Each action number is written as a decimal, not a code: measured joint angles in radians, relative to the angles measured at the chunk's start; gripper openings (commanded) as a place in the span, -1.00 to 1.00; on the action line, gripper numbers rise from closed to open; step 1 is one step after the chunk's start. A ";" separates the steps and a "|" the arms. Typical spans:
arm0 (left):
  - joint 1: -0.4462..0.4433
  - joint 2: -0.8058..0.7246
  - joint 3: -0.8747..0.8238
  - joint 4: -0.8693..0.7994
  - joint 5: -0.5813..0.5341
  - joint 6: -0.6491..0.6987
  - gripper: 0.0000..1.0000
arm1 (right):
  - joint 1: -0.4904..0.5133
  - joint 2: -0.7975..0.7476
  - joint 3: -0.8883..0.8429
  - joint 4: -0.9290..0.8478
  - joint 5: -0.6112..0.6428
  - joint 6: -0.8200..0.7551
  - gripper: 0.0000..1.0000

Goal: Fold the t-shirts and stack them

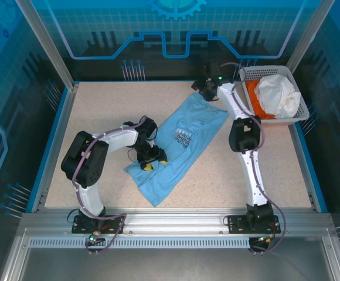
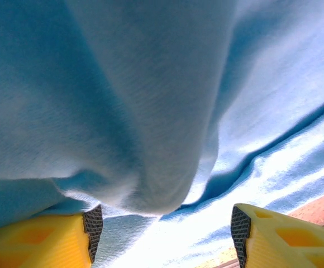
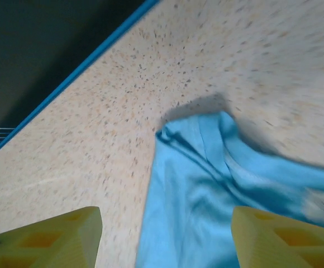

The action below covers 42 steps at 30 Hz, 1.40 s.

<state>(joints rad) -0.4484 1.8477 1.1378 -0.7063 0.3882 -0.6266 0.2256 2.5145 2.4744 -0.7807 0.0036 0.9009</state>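
Observation:
A light blue t-shirt (image 1: 184,137) with lettering lies stretched diagonally across the speckled table. My left gripper (image 1: 149,161) rests on its near-left part, jaws open. In the left wrist view the yellow fingers (image 2: 67,243) stand wide apart, with a soft bulge of blue cloth (image 2: 151,84) close above them and flat cloth below. My right gripper (image 1: 202,91) hovers over the shirt's far end. Its jaws are open in the right wrist view (image 3: 166,240), with a corner of the blue shirt (image 3: 206,190) lying loose on the table beneath. A white t-shirt (image 1: 278,93) and an orange one (image 1: 255,96) sit in the basket.
The white lattice basket (image 1: 264,71) stands at the back right corner, just right of my right arm. A blue raised border (image 3: 89,56) edges the table. Bare tabletop (image 1: 99,111) spreads left of the shirt and along the front right.

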 measured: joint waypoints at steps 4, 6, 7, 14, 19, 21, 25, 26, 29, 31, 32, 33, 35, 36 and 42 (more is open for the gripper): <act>-0.008 0.002 0.004 -0.009 0.002 0.007 0.31 | -0.002 -0.215 -0.167 -0.035 0.034 -0.024 0.31; -0.009 0.002 0.004 -0.023 0.002 0.017 0.33 | -0.001 -0.273 -0.235 -0.059 0.034 -0.024 0.29; -0.009 0.002 0.004 -0.027 0.002 0.023 0.33 | 0.001 -0.282 -0.261 -0.066 0.033 -0.024 0.29; -0.009 -0.026 -0.025 -0.077 0.002 0.060 0.59 | 0.046 -0.177 -0.385 -0.138 0.028 -0.019 0.30; -0.009 -0.106 -0.042 -0.139 -0.032 0.095 0.83 | 0.085 -0.100 -0.385 -0.168 0.024 -0.008 0.31; -0.006 -0.154 -0.041 -0.162 -0.063 0.102 0.87 | 0.091 -0.085 -0.364 -0.185 0.039 -0.003 0.30; 0.011 -0.250 -0.034 -0.213 -0.175 0.097 0.96 | 0.095 -0.047 -0.305 -0.212 0.048 0.004 0.29; 0.021 -0.282 -0.034 -0.221 -0.206 0.093 0.96 | 0.096 -0.035 -0.282 -0.226 0.050 0.003 0.28; 0.056 -0.363 -0.032 -0.252 -0.291 0.073 0.97 | 0.106 0.029 -0.168 -0.245 0.055 -0.010 0.28; 0.077 -0.394 -0.032 -0.269 -0.332 0.058 0.96 | 0.116 0.090 -0.058 -0.248 0.057 -0.032 0.29; 0.083 -0.403 -0.035 -0.270 -0.346 0.051 0.95 | 0.122 0.124 0.001 -0.244 0.053 -0.045 0.30; 0.087 -0.410 -0.045 -0.269 -0.354 0.044 0.92 | 0.129 0.156 0.058 -0.236 0.044 -0.059 0.31; 0.087 -0.419 -0.074 -0.268 -0.359 0.034 0.88 | 0.140 0.216 0.154 -0.194 0.009 -0.079 0.32; 0.088 -0.421 -0.093 -0.267 -0.358 0.031 0.85 | 0.144 0.241 0.190 -0.164 -0.013 -0.084 0.33; 0.111 -0.384 -0.158 -0.238 -0.293 0.030 0.83 | 0.140 0.311 0.268 0.001 -0.124 -0.069 0.41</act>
<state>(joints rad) -0.3378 1.4639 0.9802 -0.9447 0.0952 -0.5964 0.3660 2.8254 2.7422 -0.7799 -0.1207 0.8314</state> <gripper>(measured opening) 0.911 0.691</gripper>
